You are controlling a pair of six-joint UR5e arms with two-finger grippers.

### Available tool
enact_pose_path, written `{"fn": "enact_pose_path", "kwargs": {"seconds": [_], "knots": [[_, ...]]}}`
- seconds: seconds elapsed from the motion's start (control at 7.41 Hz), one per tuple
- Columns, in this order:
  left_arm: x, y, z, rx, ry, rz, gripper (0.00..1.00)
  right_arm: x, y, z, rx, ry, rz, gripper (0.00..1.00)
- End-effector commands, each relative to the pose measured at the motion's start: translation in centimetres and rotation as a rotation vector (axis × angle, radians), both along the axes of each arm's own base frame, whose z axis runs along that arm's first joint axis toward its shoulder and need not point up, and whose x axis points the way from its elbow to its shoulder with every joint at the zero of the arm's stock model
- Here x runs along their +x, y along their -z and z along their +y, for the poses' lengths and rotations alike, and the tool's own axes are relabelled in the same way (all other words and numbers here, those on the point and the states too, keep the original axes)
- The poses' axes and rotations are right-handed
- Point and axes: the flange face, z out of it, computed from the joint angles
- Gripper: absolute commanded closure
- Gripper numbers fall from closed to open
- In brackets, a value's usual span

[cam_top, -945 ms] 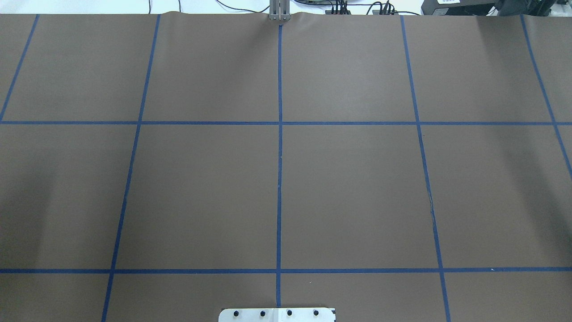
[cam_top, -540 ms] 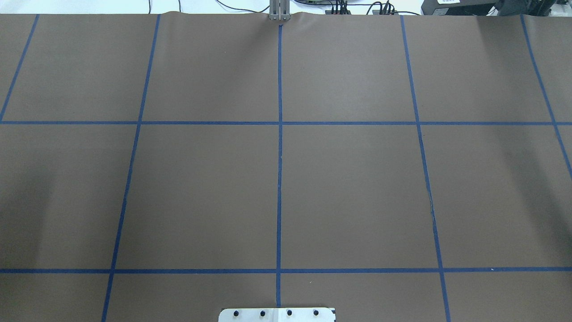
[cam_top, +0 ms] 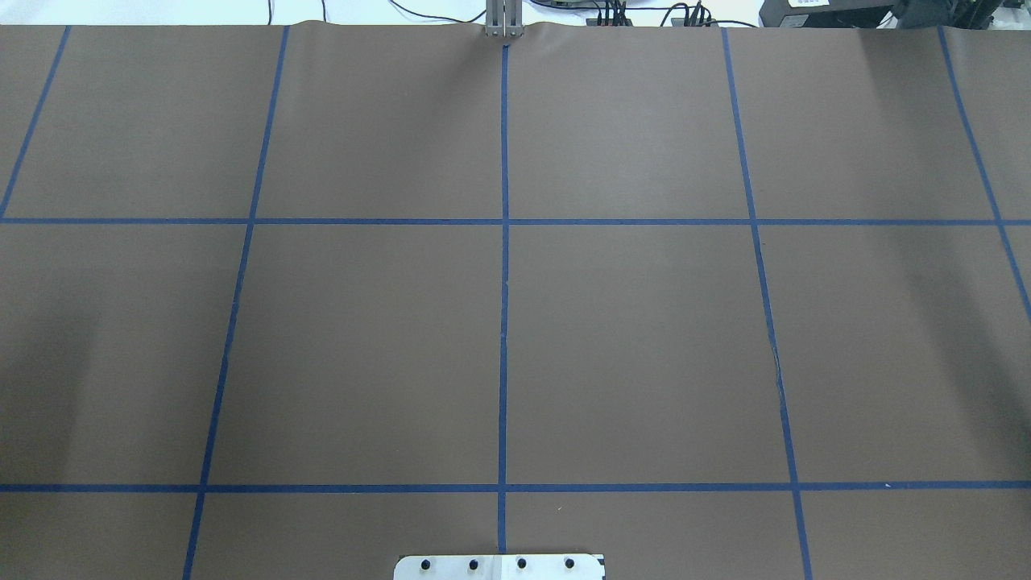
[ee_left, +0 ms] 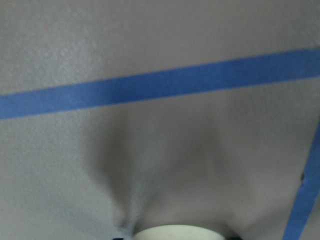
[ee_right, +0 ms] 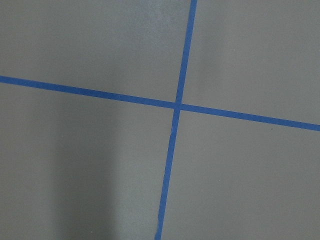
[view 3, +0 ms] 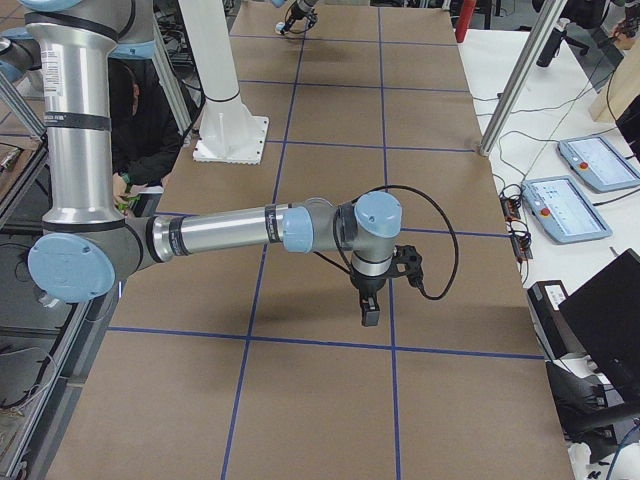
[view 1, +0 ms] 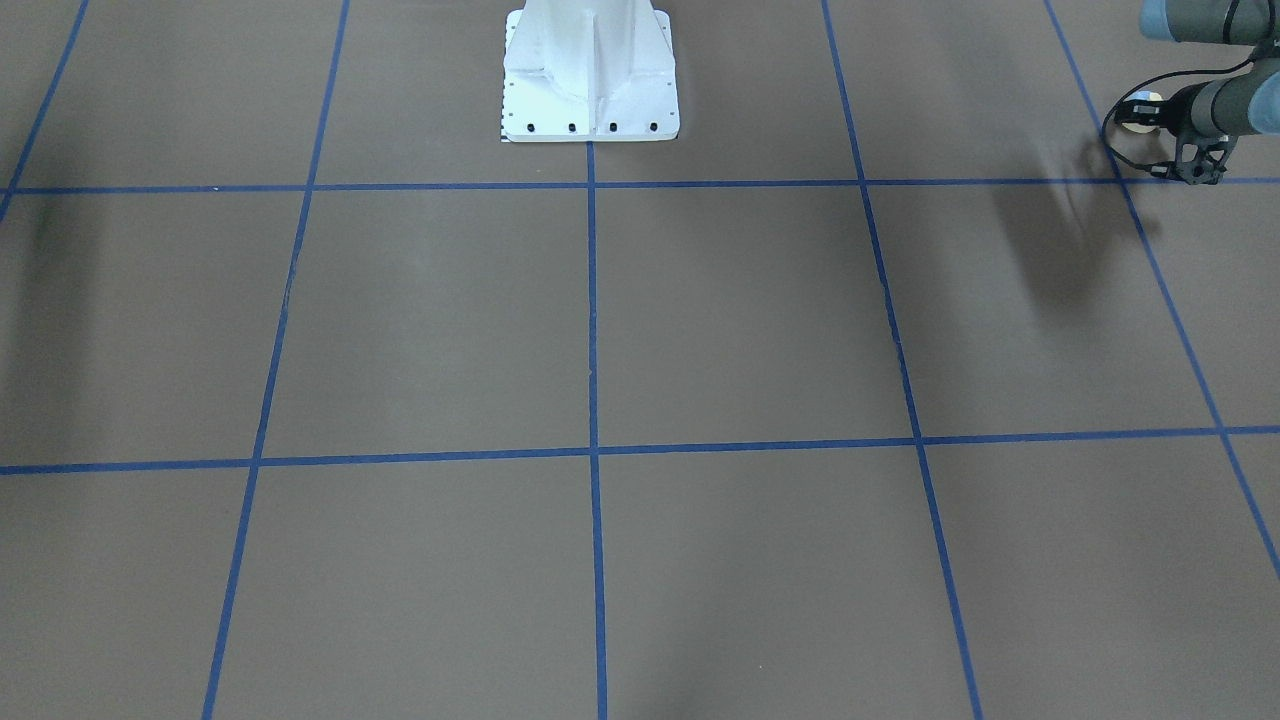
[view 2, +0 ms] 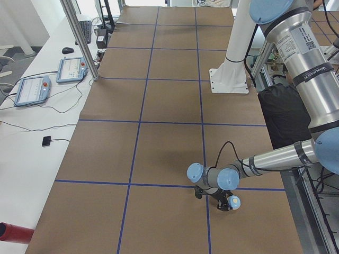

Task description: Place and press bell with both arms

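The bell (view 1: 1147, 102), light blue with a cream base, sits at the tip of my left gripper (view 1: 1160, 115) at the table's end on my left. In the exterior left view the left gripper (view 2: 224, 199) is closing around the bell (view 2: 233, 201) low over the brown mat beside a blue tape line. The left wrist view shows only the bell's cream edge (ee_left: 175, 233) at the bottom, close above the mat. My right gripper (view 3: 369, 312) points straight down above a tape crossing at the table's other end; it is open. Neither arm shows in the overhead view.
The white bolted pedestal (view 1: 590, 70) stands at the robot's side of the brown mat (cam_top: 628, 346) with its blue tape grid. Tablets (view 2: 32, 90) and cables lie on the white table beside the mat. A red cylinder (view 2: 13, 233) lies at the near corner.
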Motion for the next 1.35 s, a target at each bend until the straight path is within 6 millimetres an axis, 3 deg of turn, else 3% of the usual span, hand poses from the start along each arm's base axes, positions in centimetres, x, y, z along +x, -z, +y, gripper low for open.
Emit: {"fn": "enact_pose_path", "kwargs": {"seconds": [0.0, 0.27, 0.67, 0.81, 0.94, 1.21], "knots": [[0.3, 0.7, -0.2, 0.004, 0.002, 0.013, 0.68, 0.0, 0.0, 0.0, 0.000, 0.000, 0.000, 0.00], [1.2, 4.0, -0.8, 0.005, 0.014, 0.077, 0.70, 0.0, -0.1, 0.0, -0.002, 0.000, 0.000, 0.00], [3.7, 13.3, -3.6, -0.028, 0.027, 0.082, 0.72, 0.0, -0.1, 0.0, -0.002, 0.000, 0.000, 0.00], [4.6, 14.9, -4.8, -0.004, 0.036, 0.100, 0.72, 0.0, -0.1, 0.0, -0.002, 0.000, 0.000, 0.00], [5.9, 15.9, -6.4, 0.018, 0.043, 0.116, 0.72, 0.0, -0.1, 0.0, -0.003, 0.000, 0.000, 0.00], [9.8, 21.0, -13.3, 0.012, 0.124, 0.094, 0.72, 0.0, -0.1, 0.0, -0.003, 0.000, 0.000, 0.00]]}}
